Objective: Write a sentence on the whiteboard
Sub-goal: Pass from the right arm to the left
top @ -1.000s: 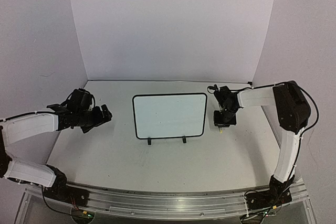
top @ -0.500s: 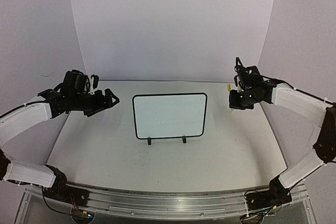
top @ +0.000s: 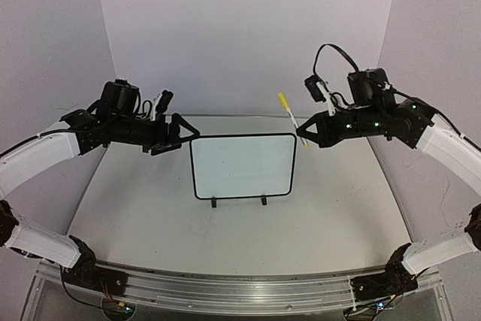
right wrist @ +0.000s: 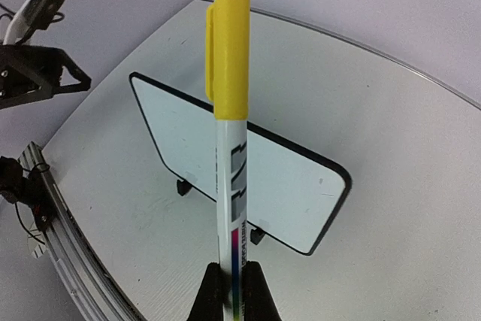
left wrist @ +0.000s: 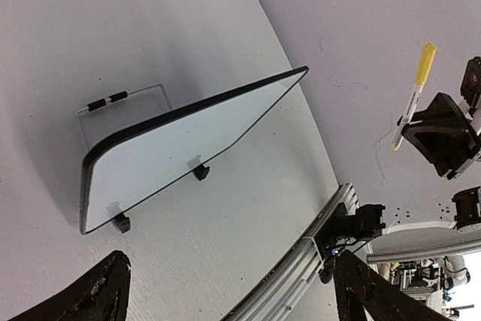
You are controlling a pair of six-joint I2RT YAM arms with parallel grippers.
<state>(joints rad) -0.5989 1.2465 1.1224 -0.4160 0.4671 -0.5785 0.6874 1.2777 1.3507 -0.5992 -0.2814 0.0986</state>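
Observation:
The whiteboard [top: 242, 167] stands on its two black feet in the middle of the table, and its face is blank; no sentence shows on it. It also shows in the left wrist view [left wrist: 180, 155] and the right wrist view [right wrist: 301, 193]. My right gripper [top: 308, 131] [right wrist: 233, 272] is in the air above the board's top right corner. It is shut on a white marker [top: 291, 118] [right wrist: 229, 110] whose yellow cap is on and points up. My left gripper [top: 176, 131] [left wrist: 229, 280] is open and empty, in the air to the left of the board's top left corner.
A wire stand [left wrist: 120, 99] props the board from behind. A metal rail [top: 240, 291] runs along the table's near edge. White walls close the back and both sides. My right gripper with the marker [left wrist: 412, 95] shows in the left wrist view.
My right gripper rose from the table right of the board, carrying the marker up and inward. My left gripper rose and moved right toward the board.

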